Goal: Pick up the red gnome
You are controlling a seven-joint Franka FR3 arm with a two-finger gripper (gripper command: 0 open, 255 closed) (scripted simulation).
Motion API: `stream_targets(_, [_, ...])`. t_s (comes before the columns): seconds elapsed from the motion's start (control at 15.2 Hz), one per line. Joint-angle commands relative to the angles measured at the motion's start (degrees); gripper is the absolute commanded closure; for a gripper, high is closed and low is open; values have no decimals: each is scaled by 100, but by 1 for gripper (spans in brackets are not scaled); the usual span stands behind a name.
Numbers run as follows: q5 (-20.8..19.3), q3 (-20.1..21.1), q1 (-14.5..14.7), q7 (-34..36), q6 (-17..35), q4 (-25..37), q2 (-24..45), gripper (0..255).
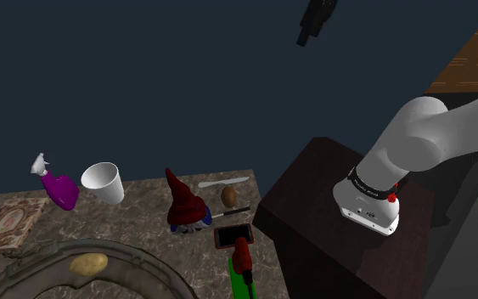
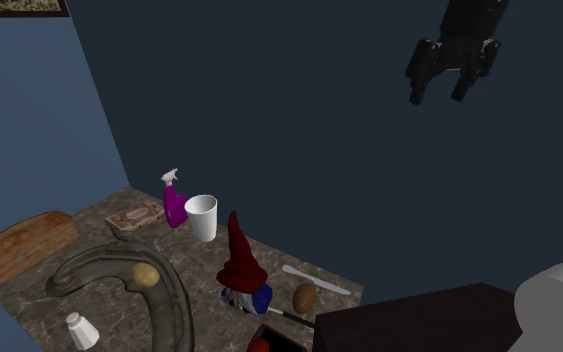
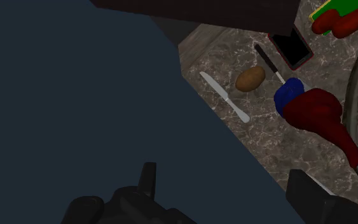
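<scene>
The gnome [image 1: 185, 206] stands upright on the marble counter [image 1: 143, 229], with a tall dark red pointed hat and a blue body. From the second exterior view the gnome [image 2: 241, 265] is near the counter's back edge, toward the right. My black gripper [image 2: 439, 97] hangs high in the air, far above the counter and in front of the dark blue wall, with its fingers apart and nothing between them. The shoulder view has the gripper [image 1: 305, 38] near its top edge. Seen from the wrist, the gnome [image 3: 314, 111] lies far below and off to one side of the open gripper [image 3: 222, 170].
A potato [image 1: 228, 195], a butter knife [image 1: 224, 182] and a red-edged phone [image 1: 233, 234] lie close to the gnome. A white cup [image 1: 103, 181] and a purple spray bottle [image 1: 56, 184] stand further off. A sink [image 2: 174, 300] holds another potato [image 2: 146, 274]. A bread loaf [image 2: 19, 245] lies beyond it.
</scene>
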Motion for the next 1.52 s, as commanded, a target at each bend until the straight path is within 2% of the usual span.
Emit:
stream_targets(0.0, [0,0,0,0,0,0,0,0])
stream_targets(0.46, [331,1083,148,1211,1115,-819,-104,0])
stream_targets(0.92, [481,2336,138,2544,2296,-1127,419,0])
stream_targets(1.19, [347,3163,-86,3412,2947,-1056,973,0])
stream_targets(1.45, [-75,4138,-588,4425,3512,-804,1666,0])
